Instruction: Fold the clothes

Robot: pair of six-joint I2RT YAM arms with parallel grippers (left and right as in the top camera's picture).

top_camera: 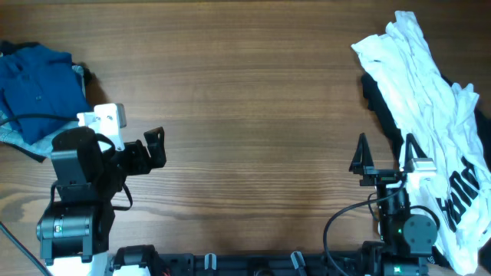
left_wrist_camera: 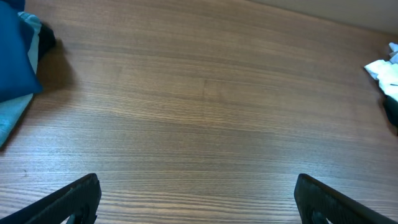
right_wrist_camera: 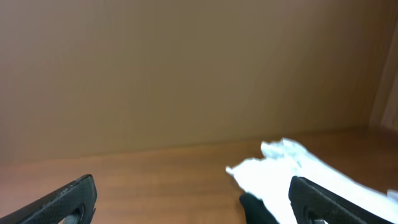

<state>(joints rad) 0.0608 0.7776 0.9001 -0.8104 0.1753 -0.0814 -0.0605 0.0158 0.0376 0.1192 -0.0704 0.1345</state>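
The dark teal-blue shirt (top_camera: pixel 34 80) lies crumpled at the table's far left edge, and its edge shows at the top left of the left wrist view (left_wrist_camera: pixel 15 56). My left gripper (top_camera: pixel 156 146) is open and empty, to the right of and nearer than the shirt, over bare wood; its jaws (left_wrist_camera: pixel 198 199) show only table between them. My right gripper (top_camera: pixel 383 152) is open and empty at the front right, beside the white pile; its jaws (right_wrist_camera: pixel 193 199) frame table and the edge of the pile.
A heap of white t-shirts with black lettering (top_camera: pixel 433 107) lies along the right edge over a dark garment (top_camera: pixel 377 100); it shows in the right wrist view (right_wrist_camera: pixel 292 165). Light-blue fabric (top_camera: pixel 15 134) lies under the shirt. The wooden table (top_camera: pixel 253 115) stretches between.
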